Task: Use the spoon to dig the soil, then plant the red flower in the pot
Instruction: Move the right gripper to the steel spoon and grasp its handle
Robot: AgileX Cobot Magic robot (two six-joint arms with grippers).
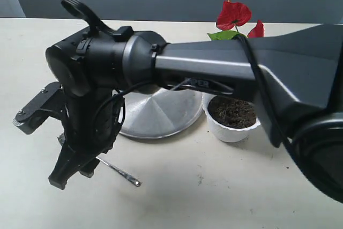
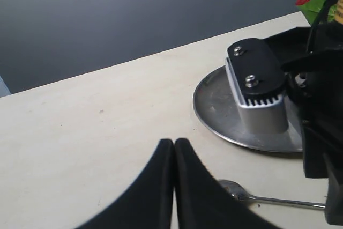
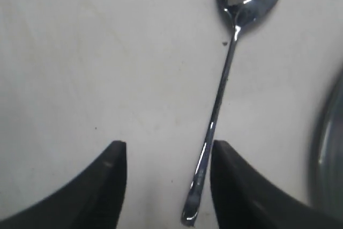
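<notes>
The spoon lies flat on the table, with crumbs of soil in its bowl. The end of its handle sits between the fingers of my open right gripper, close beside one finger, and the jaws stand apart from it. In the exterior view the right gripper points down over the spoon, left of the plate. The white pot holds dark soil. The red flower lies behind the right arm. My left gripper is shut and empty, held well above the table.
A round steel plate lies between the spoon and the pot; its rim runs close by the right gripper. The right arm spans the table from the right and hides part of the plate and the flower.
</notes>
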